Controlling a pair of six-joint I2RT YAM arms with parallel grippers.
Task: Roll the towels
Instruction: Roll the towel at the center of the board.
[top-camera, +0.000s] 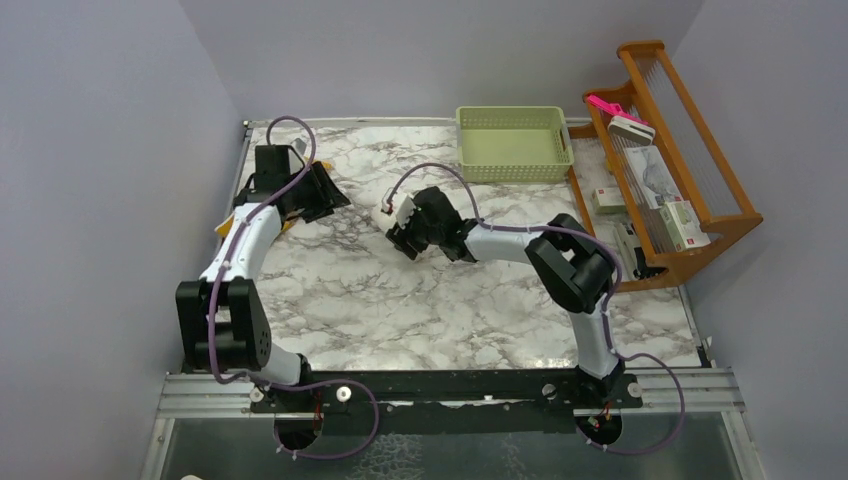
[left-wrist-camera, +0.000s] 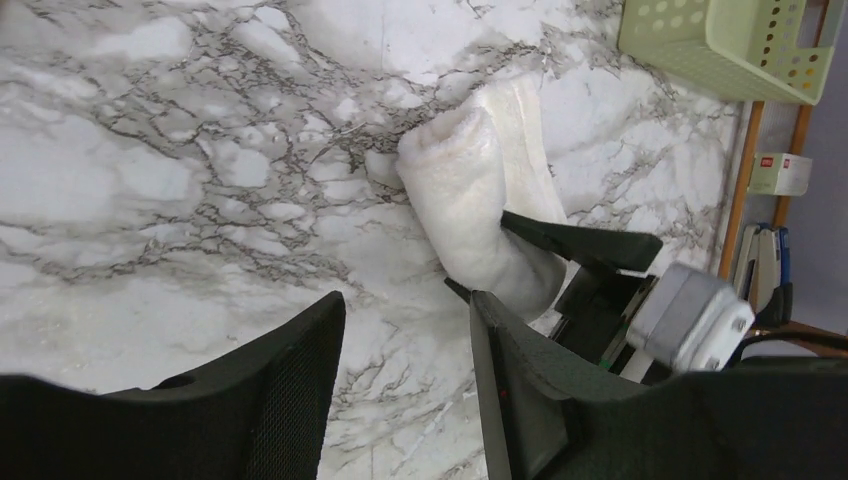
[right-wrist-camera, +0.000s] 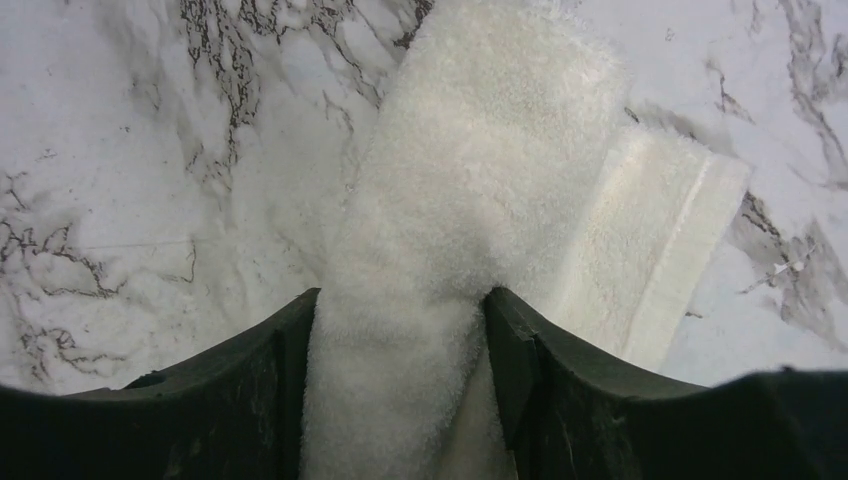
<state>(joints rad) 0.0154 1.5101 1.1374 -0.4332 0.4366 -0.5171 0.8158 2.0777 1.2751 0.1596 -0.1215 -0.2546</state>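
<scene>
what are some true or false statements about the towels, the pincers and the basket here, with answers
1. The white towel sits partly rolled between the fingers of the right pincer. True.
2. The left pincer grips the white towel. False: its jaws stand open with nothing between them.
3. A towel lies in the green basket. False: no towel shows inside it.
4. A yellow towel shows beside the left pincer. True.
</scene>
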